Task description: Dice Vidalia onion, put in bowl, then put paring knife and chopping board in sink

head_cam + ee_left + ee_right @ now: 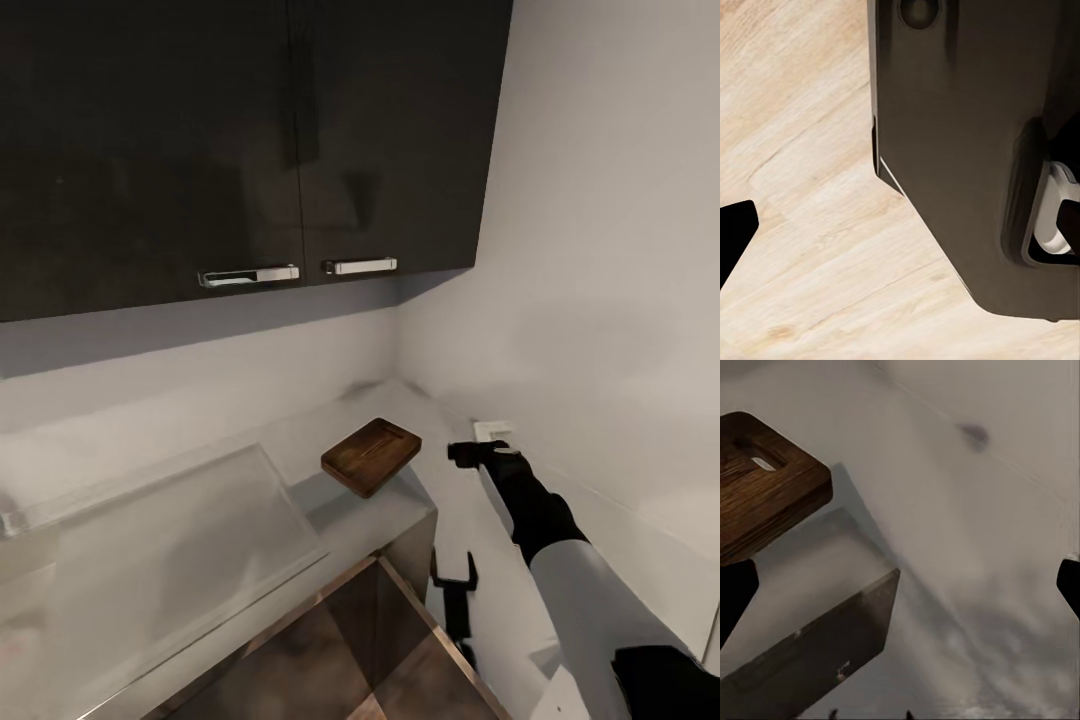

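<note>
The dark-brown chopping board (370,456) (765,484) lies on the grey countertop (330,425), its slot handle facing up, near a corner where the counter drops away. My right gripper (478,452) (900,585) hovers open just right of the board with nothing between its fingers. A small white squarish part of this gripper peeks out by the wall. My left gripper (453,578) (900,225) hangs low beside my base, open and empty, over pale wood floor (817,247). The onion, knife and sink are out of view.
Dark glossy wall cabinets (250,140) with two chrome handles hang above the counter. A white wall (600,300) closes the right side. A pale reflective counter section (170,540) stretches to the left. My dark base (960,150) stands close to the left gripper.
</note>
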Motion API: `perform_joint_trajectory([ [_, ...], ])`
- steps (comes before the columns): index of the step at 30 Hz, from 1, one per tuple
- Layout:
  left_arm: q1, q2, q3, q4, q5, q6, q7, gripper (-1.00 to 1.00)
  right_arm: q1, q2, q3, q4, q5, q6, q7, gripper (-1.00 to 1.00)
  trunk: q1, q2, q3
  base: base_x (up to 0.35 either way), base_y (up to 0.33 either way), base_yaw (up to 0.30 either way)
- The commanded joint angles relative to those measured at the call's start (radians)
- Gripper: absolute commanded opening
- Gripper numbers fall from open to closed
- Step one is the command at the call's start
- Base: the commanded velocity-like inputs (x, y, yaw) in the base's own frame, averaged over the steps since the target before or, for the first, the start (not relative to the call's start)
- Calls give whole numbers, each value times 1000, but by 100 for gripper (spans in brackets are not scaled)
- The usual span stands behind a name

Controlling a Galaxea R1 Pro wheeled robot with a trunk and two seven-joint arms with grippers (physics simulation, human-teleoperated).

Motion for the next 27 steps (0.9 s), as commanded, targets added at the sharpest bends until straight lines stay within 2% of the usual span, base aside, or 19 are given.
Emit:
perform_joint_trajectory([
  [1,0,0,0,-2,0,0,-1,100,-8,0,5,-2,1,33,-4,100,1,-2,-2,0,0,0],
  [5,0,0,0,-2,0,0,-1,100,-30,3,5,-6,-4,122,8,100,1,-2,-2,0,0,0],
  [7,0,0,0,-2,0,0,-1,100,-46,4,4,-8,-12,196,21,100,1,-2,-2,0,0,0],
  [13,0,0,0,-2,0,0,-1,100,-101,6,5,-16,-18,284,28,100,1,-2,-2,55,0,0],
  [17,0,-4,0,-2,0,0,-1,100,-114,8,8,-123,-18,346,27,100,1,-2,-2,87,0,0],
  [19,0,-10,0,-2,0,-1,-2,100,-116,7,11,-207,-18,423,27,100,1,-2,-2,38,0,0],
  [20,0,-17,0,-2,0,-2,-2,100,-116,7,13,-283,-18,536,28,100,1,-2,-2,14,0,0],
  [23,0,-20,0,-2,0,-2,-2,100,-117,7,24,-319,-18,542,28,100,1,-2,-2,8,0,0],
  [24,0,-21,0,-2,0,-3,-3,100,-117,7,37,-326,-18,542,28,100,1,-2,-2,3,0,0],
  [25,0,-21,0,-2,0,-4,-3,100,-117,7,69,-336,-18,542,28,100,1,-2,-2,1,0,0],
  [27,0,-21,0,-2,0,-4,-4,100,-117,7,93,-340,-17,542,28,100,1,-2,-2,1,0,0],
])
